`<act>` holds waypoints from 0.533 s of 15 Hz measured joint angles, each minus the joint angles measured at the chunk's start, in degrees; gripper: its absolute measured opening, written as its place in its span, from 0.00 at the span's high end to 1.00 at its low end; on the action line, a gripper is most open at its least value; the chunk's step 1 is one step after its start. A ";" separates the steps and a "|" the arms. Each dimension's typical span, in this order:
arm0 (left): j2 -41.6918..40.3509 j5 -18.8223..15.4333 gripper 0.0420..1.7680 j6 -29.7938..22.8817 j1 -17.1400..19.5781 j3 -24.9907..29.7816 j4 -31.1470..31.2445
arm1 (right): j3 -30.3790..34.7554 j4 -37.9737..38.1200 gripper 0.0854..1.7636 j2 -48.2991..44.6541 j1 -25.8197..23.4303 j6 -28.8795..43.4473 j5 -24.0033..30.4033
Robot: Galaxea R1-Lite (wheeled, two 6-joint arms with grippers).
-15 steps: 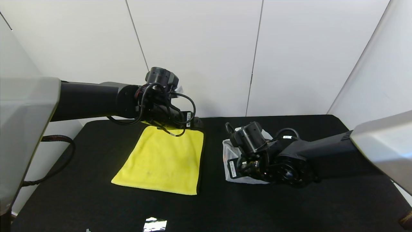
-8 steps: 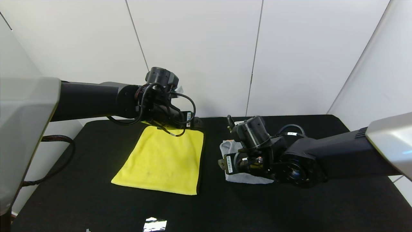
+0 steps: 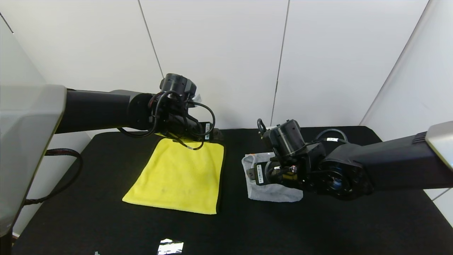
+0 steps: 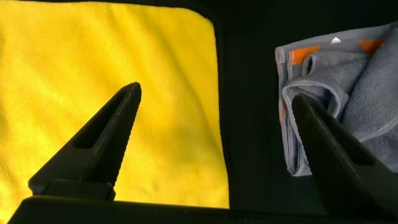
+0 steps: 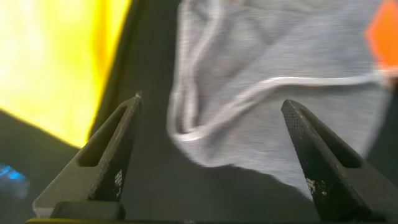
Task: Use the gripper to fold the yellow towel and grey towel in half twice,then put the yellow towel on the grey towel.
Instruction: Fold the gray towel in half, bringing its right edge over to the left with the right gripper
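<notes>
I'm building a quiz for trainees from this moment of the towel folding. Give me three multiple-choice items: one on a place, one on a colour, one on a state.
1. Where does the grey towel lie relative to the yellow towel?
A. on top of it
B. on the robot's right of it, apart
C. under it

2. What colour are the marks at one end of the grey towel?
A. orange
B. green
C. blue

3. How is the right pincer?
A. shut on the grey towel
B. shut on nothing
C. open

Key: 1 B, black table shows between them; 2 A, orange patches show in the left wrist view; 3 C, its fingers stand wide apart above the grey towel.
</notes>
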 joint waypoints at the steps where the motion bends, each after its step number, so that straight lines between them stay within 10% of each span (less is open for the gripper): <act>1: 0.00 0.00 0.03 0.00 0.00 -0.05 -0.02 | -0.09 1.08 0.08 -0.13 -0.48 -0.24 -1.39; 8: 0.05 0.00 0.03 0.00 -0.02 -0.11 0.00 | 0.50 7.62 0.05 -1.10 -4.50 0.04 -8.62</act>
